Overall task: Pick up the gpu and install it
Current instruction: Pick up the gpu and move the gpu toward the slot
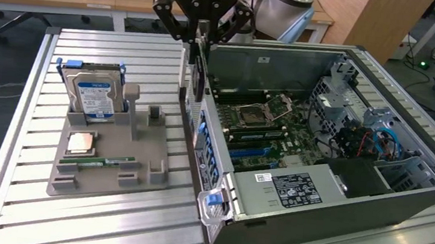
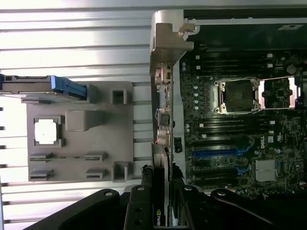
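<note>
Gripper (image 1: 200,40) sits at 12 o'clock in the exterior view, clenched on the gpu (image 1: 196,77). The card hangs edge-on toward 6 o'clock from the fingers.

- Wrist view: both fingers (image 2: 146,194) press on opposite faces of the gpu (image 2: 163,129). The silver bracket (image 2: 164,52) is at the end away from the gripper (image 2: 163,189).
- Gpu position: lifted off the desk (image 1: 93,224), hanging between the grey holder tray (image 1: 107,174) and the open computer case (image 1: 337,213), just beside the case's nearer wall. Whether the lower end touches the case cannot be told.
- Case: lies at 4 o'clock from the gripper with its side panel off. The motherboard (image 1: 258,123) is exposed, with the processor socket (image 1: 254,115) near its middle. The blue expansion slots (image 1: 250,153) are at 6 o'clock from the socket and show up in the wrist view too (image 2: 216,154). A labelled power supply (image 1: 292,187) sits at 5 o'clock of the slots.
- Tray: at 8 o'clock from the gripper. The hard drive (image 1: 94,97) stands upright in its slot. The processor chip (image 1: 79,142) lies flat at 6 o'clock of the drive. The green memory stick (image 1: 99,161) lies just past the chip, nearer the camera.
</note>
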Controlling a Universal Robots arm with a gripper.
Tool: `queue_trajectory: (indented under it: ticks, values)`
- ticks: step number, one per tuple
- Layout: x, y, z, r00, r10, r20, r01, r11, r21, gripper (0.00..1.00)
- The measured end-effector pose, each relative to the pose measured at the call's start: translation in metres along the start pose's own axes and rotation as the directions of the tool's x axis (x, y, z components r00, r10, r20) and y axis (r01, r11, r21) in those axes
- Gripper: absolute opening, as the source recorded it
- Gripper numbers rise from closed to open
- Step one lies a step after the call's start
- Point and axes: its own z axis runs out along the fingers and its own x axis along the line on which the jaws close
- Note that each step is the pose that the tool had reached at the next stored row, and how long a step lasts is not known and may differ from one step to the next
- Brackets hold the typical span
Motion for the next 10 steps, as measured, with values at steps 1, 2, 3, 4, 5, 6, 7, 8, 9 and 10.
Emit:
queue_trajectory:
  ticks: [1, 2, 3, 4, 5, 6, 7, 8, 9, 10]
  values:
    - [-0.003, 0.0002, 0.0001, 1.0, 0.0, 0.0, 0.0, 1.0, -0.0004, 0.26]
    - [-0.006, 0.0004, 0.0002, 1.0, 0.0, 0.0, 0.0, 1.0, -0.0009, 0.26]
    - [-0.009, 0.0006, 0.0003, 1.0, 0.0, -0.0001, 0.0, 1.0, -0.0014, 0.26]
    - [-0.013, 0.0007, 0.0004, 1.0, 0.0, -0.0001, 0.0, 1.0, -0.0018, 0.26]
    - [-0.016, 0.001, 0.0006, 1.0, 0.0, -0.0002, 0.0, 1.0, -0.0025, 0.26]
    - [-0.019, 0.0012, 0.0007, 1.0, 0.0, -0.0001, 0.0, 1.0, -0.0031, 0.26]
    - [-0.022, 0.0014, 0.0008, 1.0, 0.0, -0.0001, 0.0, 1.0, -0.0038, 0.26]
    - [-0.025, 0.0016, 0.0009, 1.0, 0.0, -0.0002, 0.0, 1.0, -0.0046, 0.26]
    - [-0.029, 0.0018, 0.001, 1.0, 0.0, -0.0004, 0.0, 1.0, -0.0057, 0.26]
    - [-0.032, 0.002, 0.0012, 1.0, 0.0, -0.0003, 0.0, 1.0, -0.0069, 0.26]
